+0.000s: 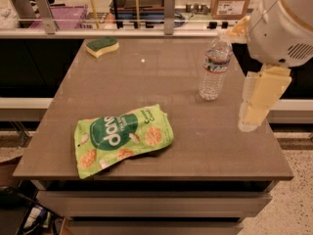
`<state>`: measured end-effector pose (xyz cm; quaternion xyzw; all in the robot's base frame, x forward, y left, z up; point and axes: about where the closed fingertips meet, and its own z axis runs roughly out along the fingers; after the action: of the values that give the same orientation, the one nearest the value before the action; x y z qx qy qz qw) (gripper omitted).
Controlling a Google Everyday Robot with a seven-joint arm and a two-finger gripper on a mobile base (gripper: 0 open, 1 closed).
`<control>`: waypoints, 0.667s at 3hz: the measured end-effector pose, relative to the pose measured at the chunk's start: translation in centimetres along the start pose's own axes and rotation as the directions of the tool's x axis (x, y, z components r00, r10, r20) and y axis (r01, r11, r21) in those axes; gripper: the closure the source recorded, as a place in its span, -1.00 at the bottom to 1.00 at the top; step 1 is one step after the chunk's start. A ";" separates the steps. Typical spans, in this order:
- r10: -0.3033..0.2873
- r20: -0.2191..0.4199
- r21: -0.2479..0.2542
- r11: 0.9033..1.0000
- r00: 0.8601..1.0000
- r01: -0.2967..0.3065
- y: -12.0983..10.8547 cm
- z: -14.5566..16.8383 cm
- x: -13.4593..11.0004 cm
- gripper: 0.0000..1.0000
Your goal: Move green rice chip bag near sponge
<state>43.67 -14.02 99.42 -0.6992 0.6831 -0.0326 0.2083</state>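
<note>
— Where are you looking from?

— You have one view only. It sits high above the near edge of the table [195, 151], tilted down, facing across it to the railing [169, 13] along the top of the frame.

— How near?

— Near enough that the tabletop fills most of your frame. The gripper [254, 116] hangs at middle right, under the white arm [286, 23].

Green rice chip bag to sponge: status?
Done: nothing visible. The green rice chip bag lies flat at the front left of the table, and the sponge sits at the back-left corner, well apart from it.
In hand: the gripper hangs over the table's right edge, right of the water bottle, far from the bag.
Left: reach the bag, grasp it, carry it to the sponge.
</note>
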 end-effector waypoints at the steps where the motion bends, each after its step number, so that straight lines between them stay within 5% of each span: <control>1: -0.077 0.019 -0.105 0.991 0.997 0.079 0.3 3.8 -0.4 -1.00; 2: -0.107 0.019 -0.143 0.984 0.994 0.109 0.5 6.8 -1.3 -1.00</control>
<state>45.41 -11.03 93.35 -0.7485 0.6437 0.0093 0.1592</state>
